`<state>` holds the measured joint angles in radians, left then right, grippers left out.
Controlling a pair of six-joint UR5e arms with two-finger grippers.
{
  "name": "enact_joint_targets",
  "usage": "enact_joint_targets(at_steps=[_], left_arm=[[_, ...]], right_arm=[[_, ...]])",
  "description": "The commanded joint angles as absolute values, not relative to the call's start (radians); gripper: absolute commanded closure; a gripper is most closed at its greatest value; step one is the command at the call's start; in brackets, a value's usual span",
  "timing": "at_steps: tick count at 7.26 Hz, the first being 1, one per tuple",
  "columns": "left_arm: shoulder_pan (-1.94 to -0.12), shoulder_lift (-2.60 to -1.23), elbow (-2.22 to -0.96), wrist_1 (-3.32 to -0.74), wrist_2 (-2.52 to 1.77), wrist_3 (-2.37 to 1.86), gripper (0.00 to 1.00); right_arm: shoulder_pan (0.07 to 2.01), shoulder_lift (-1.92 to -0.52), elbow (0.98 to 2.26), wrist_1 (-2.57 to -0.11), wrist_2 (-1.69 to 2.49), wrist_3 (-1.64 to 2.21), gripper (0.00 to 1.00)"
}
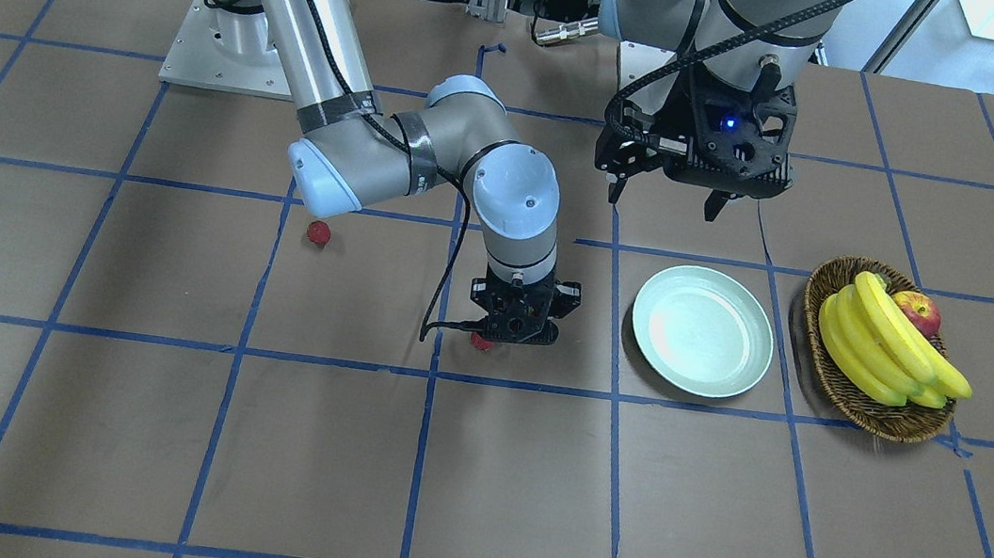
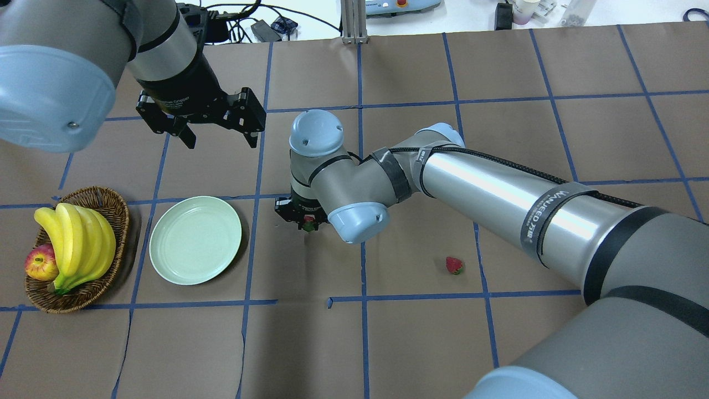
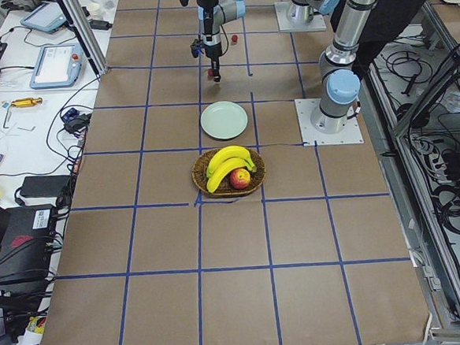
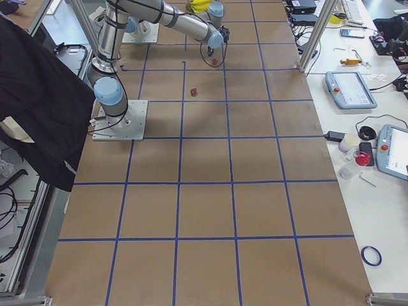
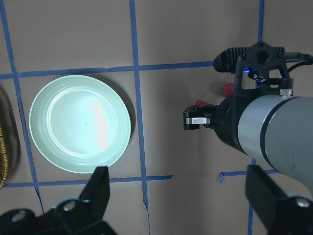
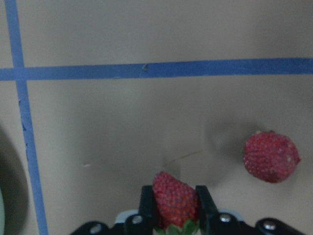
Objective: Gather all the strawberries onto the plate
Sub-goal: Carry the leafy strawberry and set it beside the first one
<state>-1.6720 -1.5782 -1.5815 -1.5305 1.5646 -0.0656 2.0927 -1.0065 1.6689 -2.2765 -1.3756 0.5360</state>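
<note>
Strawberries came to three by my count. One strawberry (image 6: pixel 175 198) was pinched between the two fingers of the right end effector (image 2: pixel 303 217), low over the bench (image 2: pixel 421 343). A second berry (image 6: pixel 270 156) lay on the brown paper just beside it, not touching. A third berry (image 2: pixel 454 265) sat alone, well apart on the robot's right. I saw one plate (image 2: pixel 195 240), pale green, lying between the right end effector and one wicker basket (image 2: pixel 119 208), with all three berries off it. The basket held one bunch of bananas (image 2: pixel 77 238) and one apple (image 2: pixel 40 263). The left end effector (image 2: pixel 220 138) hung in the air near the plate with its fingers spread wide. Only the right wrist view showed the grip plainly, fingers pressed on either side of the fruit with the green cap below. The overhead view gave just a glimpse of red and green under the wrist, and the arm hid the second berry. The front view showed only a red speck under the end effector. The left wrist view caught two red bits by the right end effector but missed the far berry. In the side views the berries were mere dots.
</note>
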Motion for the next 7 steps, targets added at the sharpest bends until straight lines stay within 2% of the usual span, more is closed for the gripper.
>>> enact_joint_targets(at_steps=[1,2,4,7], left_arm=[[-1.672,-1.577,-1.582,-1.531,1.565,-0.066,0.0],[-1.671,-1.577,-1.58,-1.531,1.565,-0.063,0.0],[-1.671,-1.575,-1.578,-1.529,1.566,-0.06,0.0],[-1.669,-1.574,-1.578,-1.529,1.566,-0.06,0.0]], right_arm=[[2.092,-1.006,1.674,-2.28,-1.384,0.538,0.16],[2.092,-1.009,1.675,-2.279,-1.372,0.543,0.0],[2.091,-1.061,1.677,-2.263,-1.388,0.535,0.0],[2.007,-1.227,1.678,-2.045,-1.425,0.528,0.0]])
